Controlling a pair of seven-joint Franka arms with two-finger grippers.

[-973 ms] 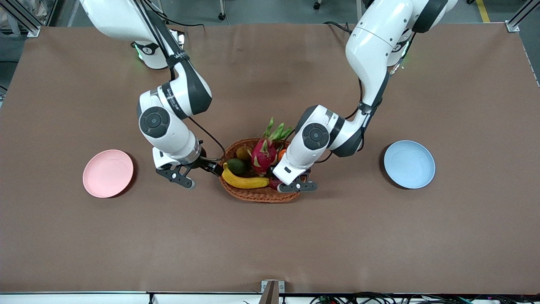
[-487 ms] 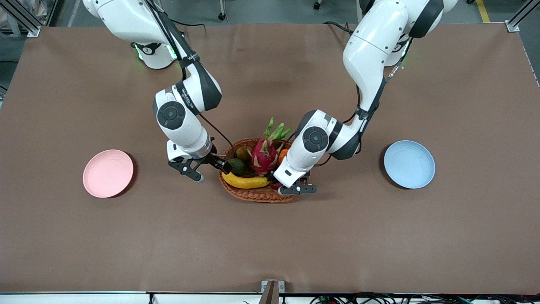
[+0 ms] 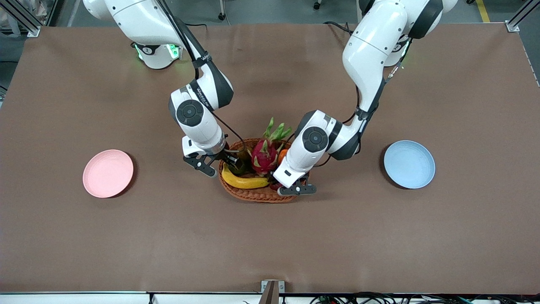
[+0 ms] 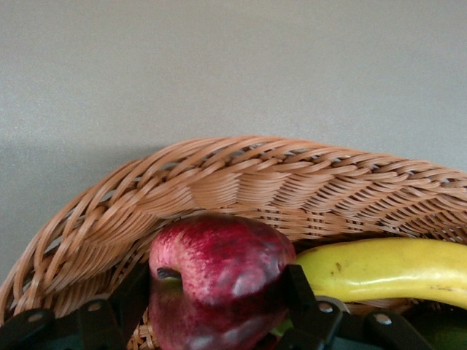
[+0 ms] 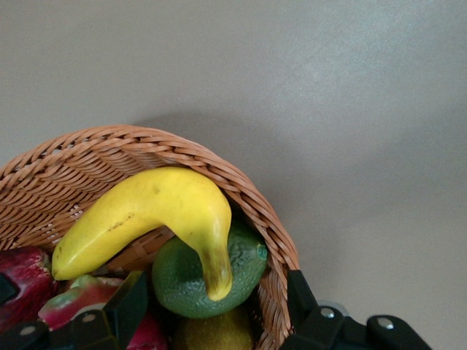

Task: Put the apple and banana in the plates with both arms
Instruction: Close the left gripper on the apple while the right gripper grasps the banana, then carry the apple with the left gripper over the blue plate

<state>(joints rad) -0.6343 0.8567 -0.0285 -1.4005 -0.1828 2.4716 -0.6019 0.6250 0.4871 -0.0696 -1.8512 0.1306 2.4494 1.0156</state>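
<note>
The dark red apple (image 4: 219, 281) lies in the wicker basket (image 3: 253, 195), at the end toward the left arm; a sliver shows in the front view (image 3: 274, 185). My left gripper (image 4: 215, 292) is open and low in the basket (image 4: 241, 182), one finger close on each side of the apple. The yellow banana (image 3: 244, 181) lies along the basket's nearer rim. My right gripper (image 3: 219, 164) is open at the basket's other end. In its wrist view (image 5: 215, 299) it straddles the rim (image 5: 273, 240), with the banana's tip (image 5: 215, 273) between the fingers. The pink plate (image 3: 108, 173) and blue plate (image 3: 409, 164) are empty.
A pink dragon fruit (image 3: 263, 154), an orange (image 3: 282, 154) and a green avocado (image 5: 182, 281) also fill the basket. The avocado lies under the banana's tip. The pink plate sits toward the right arm's end, the blue plate toward the left arm's end, both well away from the basket.
My right arm has swung toward the basket, and its gripper has gone from the bare table to the basket's rim. My left gripper has stayed around the apple, barely moving.
</note>
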